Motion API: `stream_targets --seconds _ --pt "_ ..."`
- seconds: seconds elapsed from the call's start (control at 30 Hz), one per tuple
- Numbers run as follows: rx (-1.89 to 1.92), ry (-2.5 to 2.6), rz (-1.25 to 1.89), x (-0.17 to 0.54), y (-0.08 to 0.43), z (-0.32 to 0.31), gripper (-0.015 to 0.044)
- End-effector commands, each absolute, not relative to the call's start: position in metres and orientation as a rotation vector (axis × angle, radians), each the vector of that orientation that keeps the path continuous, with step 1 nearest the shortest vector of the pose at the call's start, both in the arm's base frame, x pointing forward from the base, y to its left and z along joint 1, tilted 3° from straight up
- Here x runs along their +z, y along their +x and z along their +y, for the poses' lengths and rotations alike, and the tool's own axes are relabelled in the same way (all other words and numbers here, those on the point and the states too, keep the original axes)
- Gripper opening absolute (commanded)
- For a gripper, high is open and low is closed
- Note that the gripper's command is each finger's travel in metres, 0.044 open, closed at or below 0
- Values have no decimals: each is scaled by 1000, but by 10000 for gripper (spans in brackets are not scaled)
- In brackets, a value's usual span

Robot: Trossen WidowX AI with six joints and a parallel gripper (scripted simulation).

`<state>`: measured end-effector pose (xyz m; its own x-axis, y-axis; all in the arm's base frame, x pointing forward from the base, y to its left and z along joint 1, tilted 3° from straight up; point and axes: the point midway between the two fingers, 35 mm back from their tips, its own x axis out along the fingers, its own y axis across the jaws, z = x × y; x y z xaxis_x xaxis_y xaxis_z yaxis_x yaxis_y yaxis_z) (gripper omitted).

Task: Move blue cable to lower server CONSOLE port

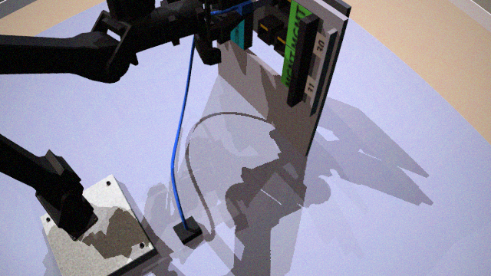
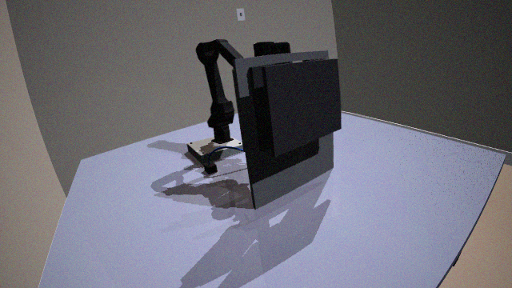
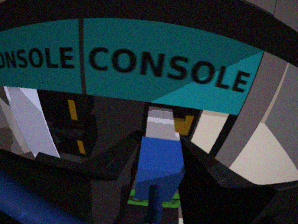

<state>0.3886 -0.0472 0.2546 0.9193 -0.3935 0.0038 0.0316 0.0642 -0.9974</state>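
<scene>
Gripping the blue plug [image 1: 245, 8] [image 3: 161, 160], your end effector [image 1: 242, 14] [image 3: 158, 139] holds it before a CONSOLE label [image 1: 238, 35] [image 3: 167, 70]. Its clear tip shows, so withdrawal is probably underway or complete; you apparently have lower-port insertion and release left.

pale blue tabletop [image 1: 383, 153] [image 2: 380, 192], dark cable block [image 1: 187, 230] [image 2: 210, 169], arm's pale base plate [image 1: 111, 184] [image 2: 194, 146]

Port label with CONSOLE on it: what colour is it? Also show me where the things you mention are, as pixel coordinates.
The CONSOLE label [image 1: 238, 35] [image 3: 165, 47] is teal with dark lettering, clearest in the wrist view.
</scene>
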Motion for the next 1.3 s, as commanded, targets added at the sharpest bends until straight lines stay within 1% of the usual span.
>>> stream_targets --seconds 0.0,1.27 --pt "-326 -1482 303 254 385 -47 0" --pt "-325 -1482 305 253 361 -39 0"
